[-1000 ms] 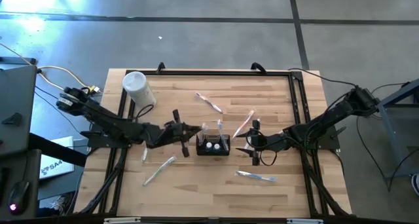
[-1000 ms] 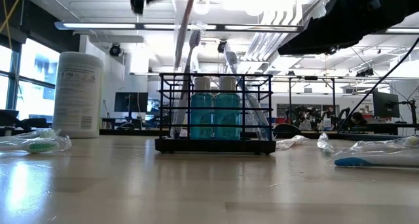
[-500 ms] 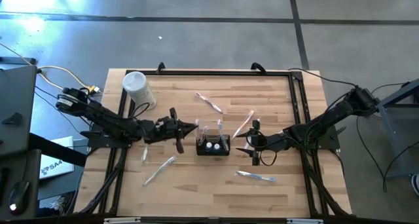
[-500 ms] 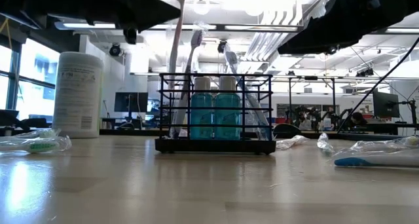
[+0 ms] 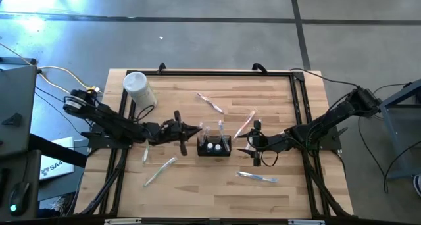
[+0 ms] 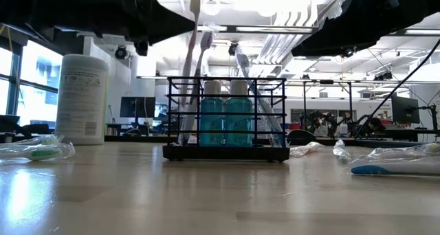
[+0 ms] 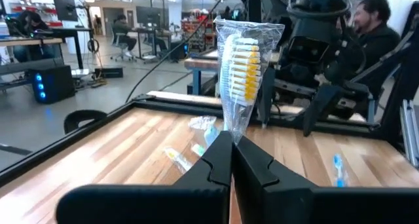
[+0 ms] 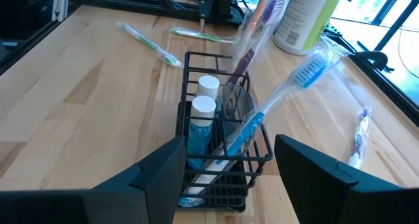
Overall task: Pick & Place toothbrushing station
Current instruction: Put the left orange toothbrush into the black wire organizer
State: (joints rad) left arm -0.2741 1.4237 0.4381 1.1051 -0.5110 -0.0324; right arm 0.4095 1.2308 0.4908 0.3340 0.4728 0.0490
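We cannot make out the lower end of the wrapped toothbrush [image 7: 239,67] clamped in the left gripper [image 5: 187,132]; its own closed fingers hide it. The left arm reaches level across the bench, just beside the toothbrushing station [image 5: 214,146], which stands mid-bench. The right gripper [image 5: 252,141] hovers at the station's opposite side, jaws apart, holding nothing.

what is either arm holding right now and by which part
The left gripper is shut on a wrapped toothbrush, pinching its neck, bristles up. The right gripper hangs open beside the black holder, holding nothing.
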